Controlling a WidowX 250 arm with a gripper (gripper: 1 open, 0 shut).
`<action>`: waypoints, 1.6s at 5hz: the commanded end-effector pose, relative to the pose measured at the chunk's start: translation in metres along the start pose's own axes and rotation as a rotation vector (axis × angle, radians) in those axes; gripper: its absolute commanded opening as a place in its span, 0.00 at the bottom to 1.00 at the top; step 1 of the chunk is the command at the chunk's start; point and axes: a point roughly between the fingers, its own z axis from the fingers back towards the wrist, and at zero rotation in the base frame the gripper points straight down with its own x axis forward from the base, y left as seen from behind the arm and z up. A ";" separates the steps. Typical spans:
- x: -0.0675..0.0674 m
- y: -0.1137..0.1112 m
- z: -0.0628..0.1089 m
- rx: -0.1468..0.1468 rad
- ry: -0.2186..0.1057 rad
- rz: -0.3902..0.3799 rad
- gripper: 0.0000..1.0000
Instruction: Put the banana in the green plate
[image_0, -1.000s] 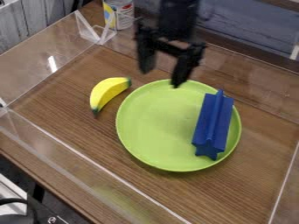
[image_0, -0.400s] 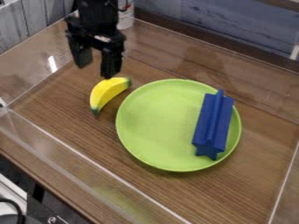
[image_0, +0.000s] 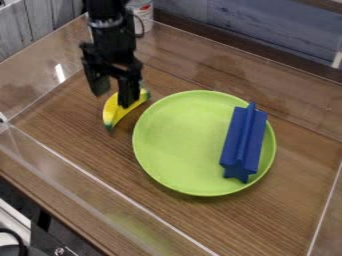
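Note:
The yellow banana (image_0: 118, 115) lies on the wooden table just left of the green plate (image_0: 181, 145). My black gripper (image_0: 114, 90) points straight down over the banana's upper end, jaws open, one finger on each side of it. The fingers hide part of the banana. Nothing is held. The plate's left and middle are bare.
A blue ridged block (image_0: 243, 138) lies on the right half of the plate. Clear plastic walls (image_0: 54, 70) fence the table on the left and front. A white bottle (image_0: 139, 10) stands at the back behind the arm.
The gripper has travelled left from above the plate's far rim and dropped down around the banana, staying open. Banana, plate and block have not moved.

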 end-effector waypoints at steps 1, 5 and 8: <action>0.009 0.001 0.006 -0.012 -0.059 -0.010 1.00; 0.018 0.003 0.016 -0.108 -0.120 0.001 1.00; 0.024 0.007 0.009 -0.131 -0.115 0.014 1.00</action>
